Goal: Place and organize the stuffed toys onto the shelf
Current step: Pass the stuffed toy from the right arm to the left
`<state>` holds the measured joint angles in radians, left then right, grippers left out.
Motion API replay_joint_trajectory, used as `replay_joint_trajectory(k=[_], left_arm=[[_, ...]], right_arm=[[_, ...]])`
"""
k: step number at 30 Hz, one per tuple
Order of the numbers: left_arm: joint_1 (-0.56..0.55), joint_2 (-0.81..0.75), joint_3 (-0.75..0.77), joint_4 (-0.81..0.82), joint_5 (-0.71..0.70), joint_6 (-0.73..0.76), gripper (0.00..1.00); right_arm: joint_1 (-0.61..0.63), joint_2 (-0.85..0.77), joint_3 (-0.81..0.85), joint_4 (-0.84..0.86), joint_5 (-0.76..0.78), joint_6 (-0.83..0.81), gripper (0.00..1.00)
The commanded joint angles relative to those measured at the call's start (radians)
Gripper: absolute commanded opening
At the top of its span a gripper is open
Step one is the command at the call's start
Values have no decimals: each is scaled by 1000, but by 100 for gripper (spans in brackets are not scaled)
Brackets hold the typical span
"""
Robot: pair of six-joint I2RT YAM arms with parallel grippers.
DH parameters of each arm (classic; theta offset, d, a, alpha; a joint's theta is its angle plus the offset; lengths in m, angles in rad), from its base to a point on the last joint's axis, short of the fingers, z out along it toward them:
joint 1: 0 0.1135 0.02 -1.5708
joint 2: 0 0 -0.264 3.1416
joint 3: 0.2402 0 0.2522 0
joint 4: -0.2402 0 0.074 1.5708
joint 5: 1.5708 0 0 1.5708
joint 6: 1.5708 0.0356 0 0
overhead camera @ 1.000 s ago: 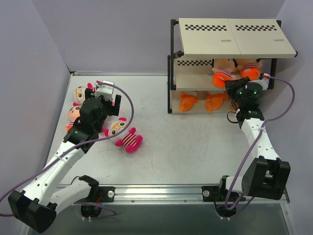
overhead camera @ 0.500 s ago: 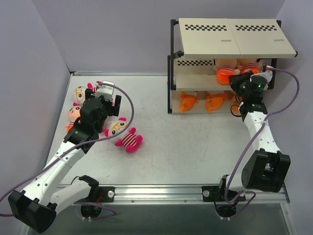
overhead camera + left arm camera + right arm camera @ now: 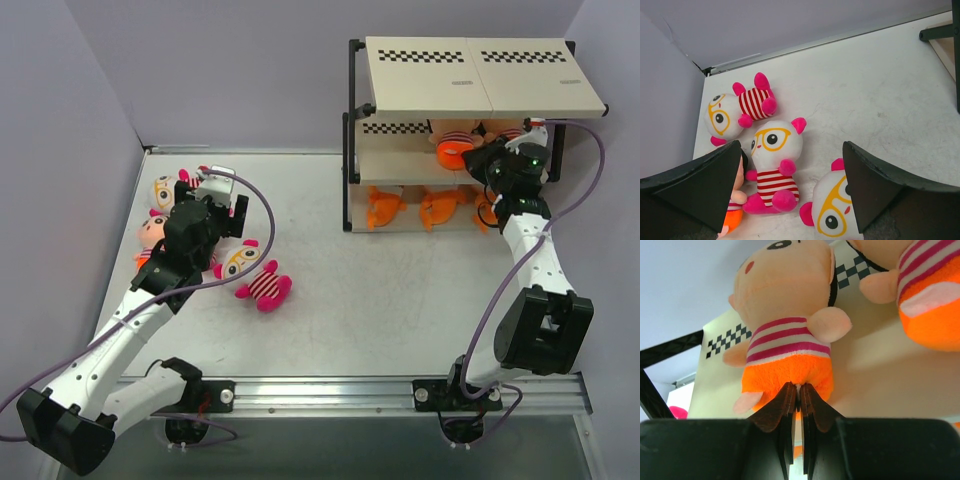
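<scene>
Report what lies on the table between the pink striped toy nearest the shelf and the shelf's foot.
Nothing: in the top external view the stretch from the pink striped toy to the shelf is bare table.

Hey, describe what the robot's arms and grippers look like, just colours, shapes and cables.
Both arms have white tubular links with black joints and bases. The left arm and right arm each trail a thin purple cable looping off the wrist. The left gripper has broad, wedge-shaped black fingers; the right gripper shows thin, dark, tapered ones.

Three bespectacled pink-limbed toys point(image 3: 772, 170) on the table point(image 3: 880, 90) beyond the wide-spread tool point(image 3: 791, 146).
</scene>
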<state>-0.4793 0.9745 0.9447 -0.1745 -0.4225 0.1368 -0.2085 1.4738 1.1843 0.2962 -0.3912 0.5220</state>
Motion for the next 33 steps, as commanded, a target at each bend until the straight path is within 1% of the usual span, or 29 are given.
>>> replay_joint_trajectory(k=[1, 7, 12, 15, 20, 21, 24, 33], left_arm=[[-7, -14, 5, 43, -13, 9, 91], [-8, -13, 5, 44, -13, 9, 91], [-10, -13, 5, 43, -12, 10, 91], [-10, -14, 3, 43, -12, 9, 91], [-10, -16, 3, 46, -13, 9, 91], [-10, -14, 3, 44, -13, 10, 91], [-10, -14, 3, 44, -12, 9, 91], [-12, -11, 3, 44, -10, 10, 91]], right_arm=[[-22, -20, 22, -31, -57, -79, 0], [-52, -32, 15, -51, -84, -91, 0], [-77, -24, 47, -89, -123, -119, 0], [-80, -18, 63, -97, -127, -122, 3], [-81, -4, 83, -94, -135, -120, 4], [-81, -3, 86, -88, -136, -119, 7], [-80, 5, 92, -69, -141, -106, 9], [-80, 49, 120, -29, -178, -102, 6]])
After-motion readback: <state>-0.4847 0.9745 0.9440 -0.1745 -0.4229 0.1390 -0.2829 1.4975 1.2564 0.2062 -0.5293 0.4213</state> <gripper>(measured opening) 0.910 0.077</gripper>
